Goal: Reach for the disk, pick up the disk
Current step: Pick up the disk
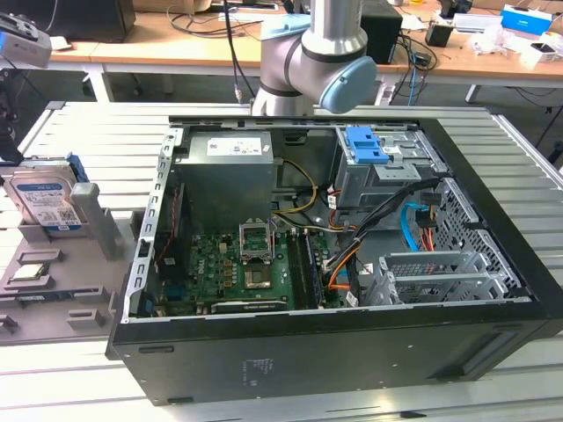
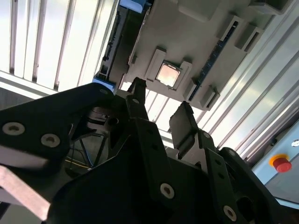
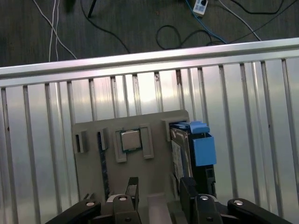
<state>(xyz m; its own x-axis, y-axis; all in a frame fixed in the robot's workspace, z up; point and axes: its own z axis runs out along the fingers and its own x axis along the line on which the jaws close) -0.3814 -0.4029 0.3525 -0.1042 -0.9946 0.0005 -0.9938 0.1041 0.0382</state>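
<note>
Slatted aluminium table (image 3: pixel 46 116) runs under the whole scene, with dark floor and loose cables (image 3: pixel 177 35) past its far rail. On the slats below the gripper (image 3: pixel 159 191) lies a grey holder (image 3: pixel 93 168), and the disk (image 3: pixel 176 154) stands in it on one long edge. In the first wrist view the disk's thin upper edge faces the camera. Its long axis runs from the holder's far end straight back toward the gripper, and a blue side rail (image 3: pixel 203 149) is on its outer face. The two black fingers (image 3: pixel 133 186) are spread wide with nothing between them but holder. One fingertip is just over the disk's near end, and the other is over the holder's middle.

The exterior view gives the disk's (image 1: pixel 44 200) broad face: white-and-blue label turned up and outward, body leaning back against an upright of the holder. It also shows the arm (image 1: pixel 325 44) rising behind an open computer case (image 1: pixel 352 352), which stands well apart from the disk.

A small square chip (image 3: pixel 131 140) is seated in the holder beyond the fingertips, beside the disk but not touching it. The second wrist view looks up along the fingers at that chip. It also takes in a red button (image 2: pixel 281 163) on a pale blue box off to the side. Nothing lies between the fingers and the disk.
</note>
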